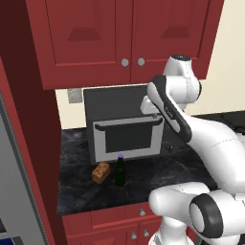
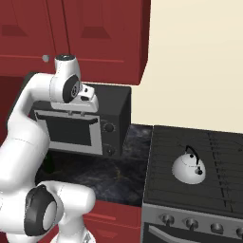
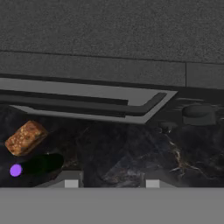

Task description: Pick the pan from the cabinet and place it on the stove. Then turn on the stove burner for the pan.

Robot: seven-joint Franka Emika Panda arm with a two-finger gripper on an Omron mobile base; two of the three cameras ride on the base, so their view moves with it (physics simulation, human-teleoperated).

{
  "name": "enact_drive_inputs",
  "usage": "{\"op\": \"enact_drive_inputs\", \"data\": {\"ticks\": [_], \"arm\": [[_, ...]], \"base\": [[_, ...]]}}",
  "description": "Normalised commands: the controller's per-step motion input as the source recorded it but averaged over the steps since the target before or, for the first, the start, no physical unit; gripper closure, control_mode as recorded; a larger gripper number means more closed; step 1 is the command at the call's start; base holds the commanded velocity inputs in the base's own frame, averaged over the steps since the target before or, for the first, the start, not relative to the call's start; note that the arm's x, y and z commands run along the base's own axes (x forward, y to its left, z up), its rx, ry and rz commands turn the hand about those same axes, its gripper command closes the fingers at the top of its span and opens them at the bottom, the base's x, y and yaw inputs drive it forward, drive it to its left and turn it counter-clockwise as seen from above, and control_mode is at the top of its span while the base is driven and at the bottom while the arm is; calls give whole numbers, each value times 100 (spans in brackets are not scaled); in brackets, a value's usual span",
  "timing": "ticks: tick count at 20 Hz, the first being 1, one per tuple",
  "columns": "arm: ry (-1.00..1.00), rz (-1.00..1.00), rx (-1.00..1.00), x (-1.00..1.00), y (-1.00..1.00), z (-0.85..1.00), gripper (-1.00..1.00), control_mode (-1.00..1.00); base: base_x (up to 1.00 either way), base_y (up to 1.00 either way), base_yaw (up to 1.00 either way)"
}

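The red wall cabinet hangs above the microwave, both doors shut, its two silver knobs side by side. The pan is hidden. At the right sits the black stove with a row of knobs along its steel front. My gripper hangs just in front of the microwave's top edge, below the cabinet, pointing down at the counter. In the hand view the gripper has its two fingertips apart with nothing between them.
A black-and-silver microwave stands on the dark marble counter. A bread loaf and a dark bottle with a purple cap stand before it. A white kettle sits on the stove. A tall red panel bounds the left.
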Motion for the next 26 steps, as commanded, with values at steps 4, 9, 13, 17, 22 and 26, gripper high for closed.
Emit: {"op": "enact_drive_inputs", "data": {"ticks": [4,9,13,17,22,26], "arm": [[-6,0,0,-16,0,1,-100,-100],[-27,0,-1,-41,4,0,-100,-100],[-27,5,0,-44,-5,3,-100,-100],[-17,4,0,-8,-7,25,-100,-100],[-17,8,1,10,-1,37,-100,-100],[-12,4,1,22,11,45,-100,-100]], "base": [[0,0,0],[0,0,0],[0,0,0],[0,0,0],[0,0,0],[0,0,0]]}}
